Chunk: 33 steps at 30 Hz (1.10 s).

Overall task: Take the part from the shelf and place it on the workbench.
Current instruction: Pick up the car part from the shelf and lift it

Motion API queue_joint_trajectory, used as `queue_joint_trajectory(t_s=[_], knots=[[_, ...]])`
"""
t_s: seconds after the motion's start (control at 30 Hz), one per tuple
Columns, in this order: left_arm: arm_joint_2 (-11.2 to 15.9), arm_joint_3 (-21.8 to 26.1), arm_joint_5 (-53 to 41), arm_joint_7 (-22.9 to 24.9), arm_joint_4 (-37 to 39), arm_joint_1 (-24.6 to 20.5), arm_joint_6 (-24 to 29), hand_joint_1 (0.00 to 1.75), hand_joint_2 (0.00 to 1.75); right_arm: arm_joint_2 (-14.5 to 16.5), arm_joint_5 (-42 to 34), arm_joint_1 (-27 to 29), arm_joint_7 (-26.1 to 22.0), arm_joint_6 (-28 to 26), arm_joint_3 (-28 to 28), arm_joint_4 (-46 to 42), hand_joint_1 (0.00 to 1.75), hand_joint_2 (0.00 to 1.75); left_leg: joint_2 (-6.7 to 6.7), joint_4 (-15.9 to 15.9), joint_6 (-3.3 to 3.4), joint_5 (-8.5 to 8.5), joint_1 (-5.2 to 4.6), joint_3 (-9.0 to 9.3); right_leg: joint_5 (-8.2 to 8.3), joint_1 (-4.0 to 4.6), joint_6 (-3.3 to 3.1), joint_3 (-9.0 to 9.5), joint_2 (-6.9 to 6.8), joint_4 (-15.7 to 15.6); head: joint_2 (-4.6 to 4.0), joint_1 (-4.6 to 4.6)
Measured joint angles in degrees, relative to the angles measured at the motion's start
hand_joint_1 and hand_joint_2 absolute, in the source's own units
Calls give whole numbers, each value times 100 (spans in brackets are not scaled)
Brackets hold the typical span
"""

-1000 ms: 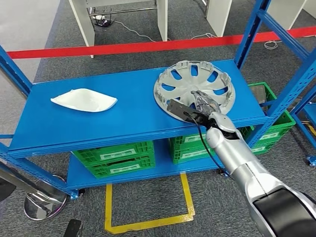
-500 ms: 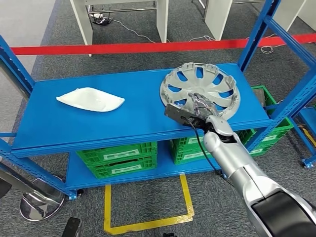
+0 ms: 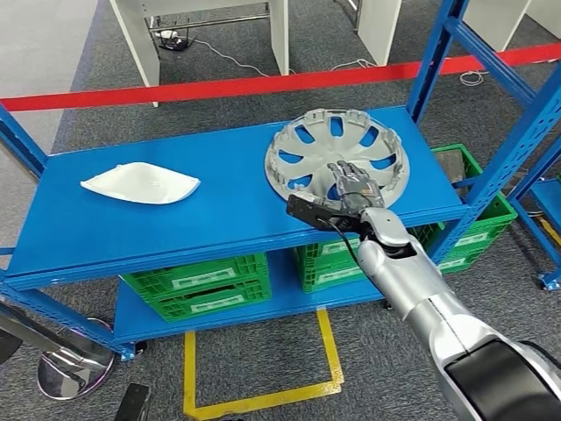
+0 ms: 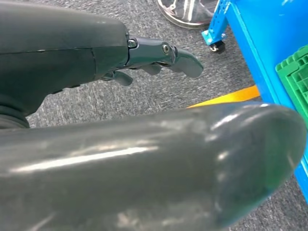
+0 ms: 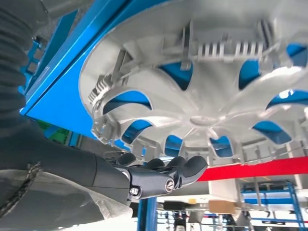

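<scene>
A silver-grey wheel cover lies flat on the right part of the blue shelf. My right hand reaches over its near rim, fingers stretched out above the spokes. The right wrist view has the fingers extended just off the cover's ribbed rim, holding nothing. A white curved part lies on the left of the same shelf. My left hand hangs low over the grey carpet, fingers apart and empty.
Blue uprights frame the shelf's right end. Green crates sit on the lower level and another at the right. Red tape runs behind, yellow floor marking in front, a stanchion base at lower left.
The whole picture swayed right and then back left, so the camera moved. My right hand stays over the wheel cover's near rim, fingers still spread.
</scene>
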Motion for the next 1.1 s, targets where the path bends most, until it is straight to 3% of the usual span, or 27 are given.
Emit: queue_joint_trajectory(t_s=[0.03,0.1,0.17,0.27,0.33,0.43,0.47,0.5,0.53,0.63,0.7,0.77,0.83,0.87,0.93,1.0,1.03,1.1], knots=[[-1,0,-2,0,0,-1,0,0,0,2,24,11,-19,-6,13,1,0,175,0,-136,16,138,-1,56,-2,4,1,5,3,1,0,0],[1,0,-10,-2,0,-5,1,0,0,13,52,14,-40,-11,34,2,0,175,-8,-875,83,571,-12,385,-7,11,9,16,9,3,-1,1],[3,0,-18,-5,0,-15,2,0,0,28,58,6,-47,-15,52,2,0,175,-13,-1504,150,794,-34,665,-9,30,40,0,18,14,-1,3],[-2,0,-21,-9,0,-20,2,0,0,34,60,13,-49,-17,75,1,0,175,-12,-1699,195,778,-40,731,0,34,127,-39,16,6,-1,7],[-13,1,-21,-13,0,-20,5,0,0,36,61,8,-49,-18,89,-1,0,175,-5,-1761,242,811,-12,763,-118,33,185,-121,11,155,0,21],[-15,2,-20,-15,0,-31,11,0,0,36,61,11,-48,-18,103,5,0,175,5,-1790,285,825,2,782,-589,15,246,-589,9,1146,0,48],[-18,2,-20,-15,0,-30,11,0,0,36,61,27,-48,-18,109,11,0,175,7,-1789,287,824,1,783,-690,5,263,-751,8,1470,0,47],[-22,2,-21,-15,0,-29,11,0,0,36,61,44,-48,-17,114,17,0,175,7,-1787,287,821,1,786,-690,-3,276,-830,6,1618,0,47],[-27,2,-21,-15,0,-29,11,0,0,36,61,52,-48,-17,118,22,0,175,5,-1783,284,817,3,790,-584,-11,284,-799,2,1539,0,49],[-31,3,-19,-15,0,-30,11,0,0,36,61,27,-48,-17,120,26,0,175,-6,-1730,225,775,-1,789,-78,-27,277,-249,-26,430,0,52],[-28,3,-19,-15,0,-31,11,0,0,42,61,16,-48,-18,126,26,0,175,-9,-1690,165,755,-22,759,-19,-17,230,-38,-26,49,0,51],[-28,2,-19,-15,0,-31,11,0,0,45,61,26,-47,-19,131,27,0,175,-7,-1685,120,755,-25,747,-31,-11,160,-25,-14,45,0,51],[-27,2,-19,-15,0,-30,11,0,0,44,64,23,-48,-21,128,27,0,175,-7,-1561,63,650,-13,705,-23,-28,91,-16,-13,35,0,39],[-27,2,-20,-15,0,-32,11,0,0,46,66,19,-49,-21,127,27,0,175,-8,-1344,33,513,-7,614,-20,-40,64,-8,-13,28,0,31],[-31,2,-22,-15,0,-33,11,0,0,52,67,22,-51,-21,132,27,0,175,-8,-597,-9,149,2,279,-26,-40,37,-2,-11,27,0,17],[-31,2,-25,-15,0,-23,11,0,0,52,67,34,-52,-20,139,29,0,175,-8,-37,-15,-5,4,3,-30,-35,32,3,-8,28,0,20],[-30,2,-25,-15,0,-18,11,0,0,52,67,35,-52,-19,141,29,0,175,-8,-60,-4,87,4,2,-31,-33,31,9,-4,29,0,19],[-27,2,-25,-15,0,-17,11,0,0,54,67,30,-52,-20,146,28,0,175,-10,-713,50,518,-1,285,-37,-30,40,31,3,29,0,18]])
